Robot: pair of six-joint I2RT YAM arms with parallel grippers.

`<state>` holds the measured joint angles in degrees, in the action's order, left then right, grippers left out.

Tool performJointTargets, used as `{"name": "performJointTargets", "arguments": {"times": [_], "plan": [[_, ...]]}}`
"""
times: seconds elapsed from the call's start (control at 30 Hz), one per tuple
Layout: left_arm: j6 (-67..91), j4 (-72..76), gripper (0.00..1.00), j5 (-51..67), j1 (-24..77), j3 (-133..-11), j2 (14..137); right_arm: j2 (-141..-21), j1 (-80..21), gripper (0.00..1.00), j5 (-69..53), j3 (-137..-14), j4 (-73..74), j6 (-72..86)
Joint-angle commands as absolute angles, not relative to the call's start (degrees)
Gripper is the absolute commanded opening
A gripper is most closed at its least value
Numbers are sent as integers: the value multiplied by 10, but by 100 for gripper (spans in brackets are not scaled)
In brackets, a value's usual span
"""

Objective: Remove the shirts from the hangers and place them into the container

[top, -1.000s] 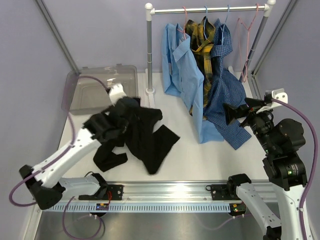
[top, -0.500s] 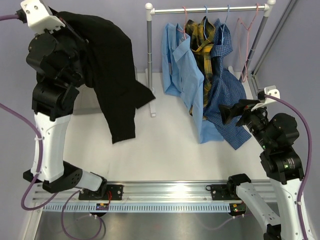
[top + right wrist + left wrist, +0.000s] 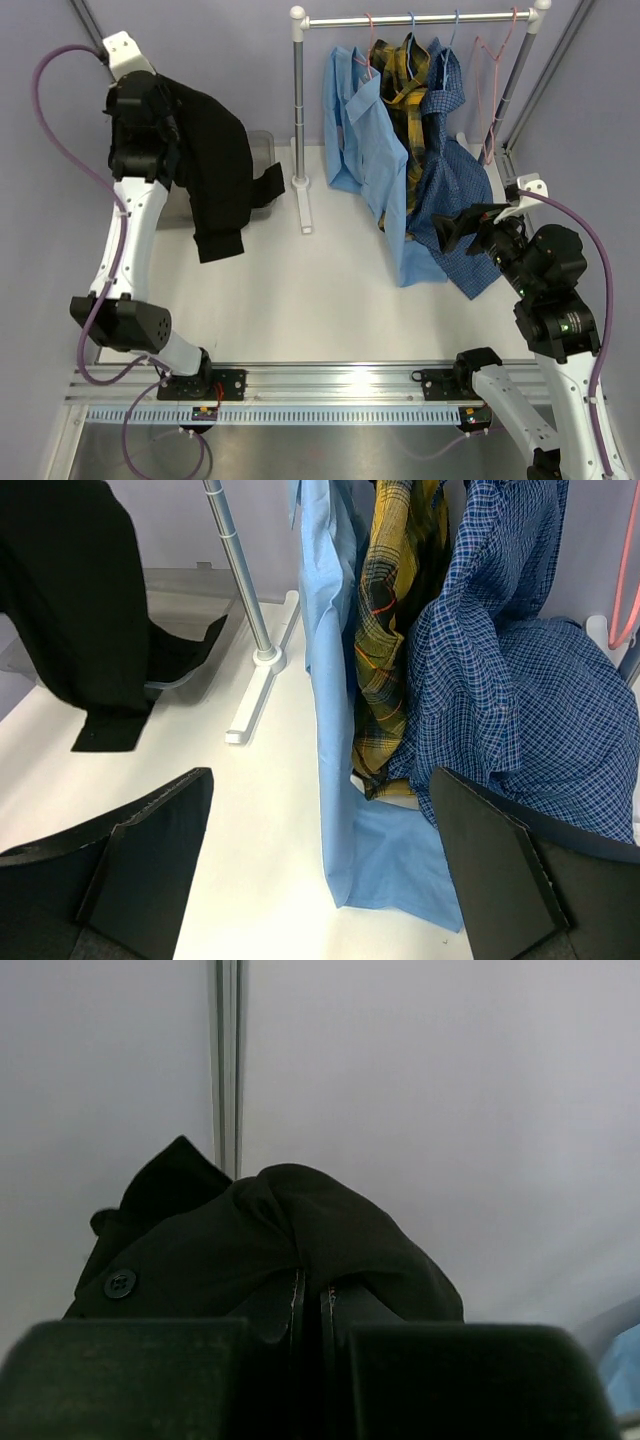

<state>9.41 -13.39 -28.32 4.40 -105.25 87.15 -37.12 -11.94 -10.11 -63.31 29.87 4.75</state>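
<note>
My left gripper point(image 3: 150, 108) is raised high at the back left and is shut on the black shirt point(image 3: 218, 170). In the left wrist view the fingers point(image 3: 312, 1295) pinch the bunched black cloth point(image 3: 250, 1230). The shirt hangs down over the smoky-grey container point(image 3: 263, 150), hiding most of it. On hangers on the rail hang the light blue shirt point(image 3: 360, 150), the plaid shirt point(image 3: 405, 75) and the dark blue check shirt point(image 3: 450, 185). An empty pink hanger point(image 3: 490, 70) hangs at the right. My right gripper point(image 3: 470, 225) stands open and empty beside the check shirt, facing the shirts point(image 3: 320, 780).
The silver rail point(image 3: 420, 18) rests on a left post point(image 3: 298, 100) with a white foot point(image 3: 255, 695) on the table. The light blue shirt's hem point(image 3: 400, 870) lies on the tabletop. Purple walls close the back and sides.
The left arm has lifted the black shirt off the table, swung it up high, and now holds it farther back over the container. The right arm has shifted only slightly.
</note>
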Motion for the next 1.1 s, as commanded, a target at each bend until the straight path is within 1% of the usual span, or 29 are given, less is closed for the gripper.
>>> {"name": "performJointTargets", "arguments": {"times": [0.0, 0.13, 0.2, 0.3, 0.33, 0.4, 0.43, 0.47, 0.57, 0.6, 0.67, 0.7, 0.77, 0.8, 0.87, 0.9, 0.97, 1.0, 1.03, 1.07], "plan": [[131, -87, 0, -251, 23, -1000, 900, -373, -126, 100, -107, -629, 296, 41], [171, -105, 0, -222, 5, -923, 967, -377, -127, 100, -109, -629, 303, 40], [186, -106, 0, -194, 1, -906, 990, -379, -126, 99, -111, -633, 311, 40], [185, -113, 8, -166, 1, -901, 1047, -383, -127, 99, -113, -634, 324, 40], [184, -133, 20, -159, 0, -905, 1062, -384, -126, 100, -113, -634, 327, 40], [183, -165, 35, -134, 1, -929, 1092, -388, -126, 100, -116, -637, 337, 40], [184, -171, 53, -126, 0, -932, 1092, -390, -126, 99, -117, -639, 345, 40], [187, -176, 64, -119, 1, -929, 1071, -391, -126, 99, -119, -641, 349, 38], [217, -176, 86, -121, 1, -899, 1007, -389, -126, 99, -125, -642, 353, 34], [219, -176, 89, -122, 1, -892, 958, -388, -126, 100, -127, -640, 353, 35], [219, -177, 99, -120, 1, -875, 911, -387, -126, 99, -129, -635, 351, 36], [219, -176, 99, -115, 1, -852, 864, -386, -126, 99, -132, -633, 350, 36], [240, -176, 99, -104, 1, -817, 818, -385, -126, 100, -136, -629, 348, 38], [253, -176, 99, -100, 1, -768, 773, -384, -126, 100, -141, -628, 347, 39], [299, -174, 99, -104, 1, -705, 726, -379, -126, 100, -145, -624, 344, 40], [310, -159, 99, -108, 1, -634, 681, -378, -126, 100, -148, -622, 342, 40], [332, -142, 99, -119, 0, -562, 640, -371, -126, 99, -151, -619, 341, 41], [334, -119, 99, -117, 1, -529, 622, -369, -126, 99, -156, -617, 340, 41], [333, -107, 99, -111, 0, -470, 600, -366, -126, 100, -157, -614, 338, 43], [337, -99, 99, -100, 1, -444, 592, -360, -126, 99, -160, -610, 338, 46]]}}
